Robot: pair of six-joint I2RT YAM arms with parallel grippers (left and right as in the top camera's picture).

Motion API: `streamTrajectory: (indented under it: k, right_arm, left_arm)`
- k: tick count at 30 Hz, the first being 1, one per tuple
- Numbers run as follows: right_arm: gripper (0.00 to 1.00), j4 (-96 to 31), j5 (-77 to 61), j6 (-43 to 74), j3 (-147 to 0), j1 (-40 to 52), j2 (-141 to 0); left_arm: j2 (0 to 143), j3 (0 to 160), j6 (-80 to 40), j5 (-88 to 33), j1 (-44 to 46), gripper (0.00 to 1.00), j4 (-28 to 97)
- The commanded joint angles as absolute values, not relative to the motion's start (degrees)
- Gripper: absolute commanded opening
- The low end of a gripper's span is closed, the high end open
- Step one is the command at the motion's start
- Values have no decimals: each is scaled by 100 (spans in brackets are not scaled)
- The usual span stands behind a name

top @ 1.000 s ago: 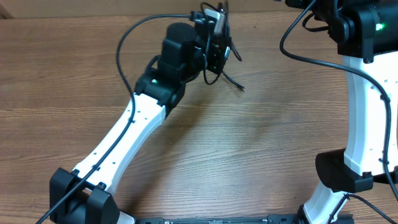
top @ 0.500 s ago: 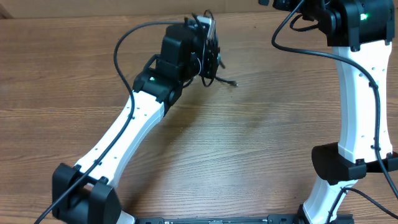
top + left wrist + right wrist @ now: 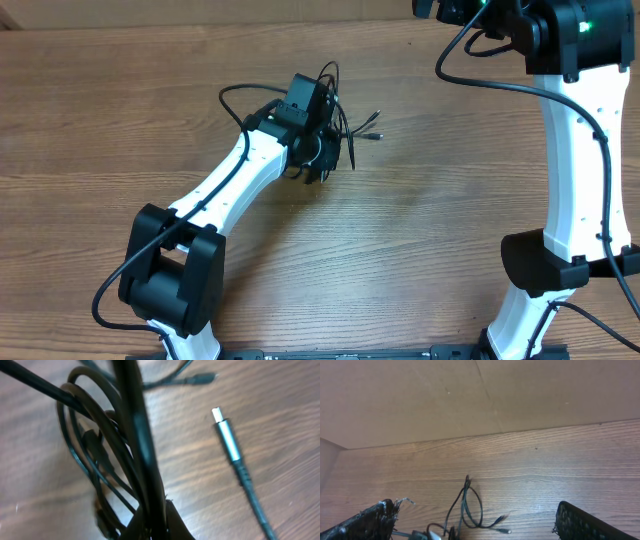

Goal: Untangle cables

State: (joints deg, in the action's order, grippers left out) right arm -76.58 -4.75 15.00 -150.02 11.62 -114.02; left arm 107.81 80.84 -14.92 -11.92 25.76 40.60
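The cables (image 3: 347, 128) are a bunch of thin black cords at the table's middle back, with plug ends (image 3: 374, 114) trailing right. My left gripper (image 3: 320, 160) is shut on the bunch. In the left wrist view the fingers (image 3: 155, 527) pinch several looped strands (image 3: 95, 445), and a silver-tipped plug (image 3: 225, 430) lies loose on the wood to the right. My right gripper (image 3: 475, 507) is wide open and empty, raised high at the back right. Its view looks down on the cable loops (image 3: 470, 502) far below.
The wooden table (image 3: 450, 230) runs up to a brown back wall (image 3: 470, 395). The right arm's white column (image 3: 580, 170) stands at the right. The left arm's own thick black wire (image 3: 235, 95) arcs beside its wrist.
My left gripper has moved down and toward the front with the cable bunch, and its arm has folded back. The right arm shifted left a second ago and has since stayed still.
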Motion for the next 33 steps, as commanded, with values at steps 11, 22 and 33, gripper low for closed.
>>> streamTrajectory:
  k: [11, 22, 33]
  right_arm:
    - [100, -7655, -530, 1520, -15148, 1149, -11393]
    - [100, -8014, -1031, 1459, -15146, 1149, -11413]
    - [100, -9330, -2298, 1179, -14905, 1160, -11518]
  left_arm:
    - [10724, 9450, -1551, -836, 2467, 4, 5830]
    - [10724, 9684, -1826, -906, 2324, 4, 6711]
    - [10724, 10903, -1826, -904, 2163, 4, 6622]
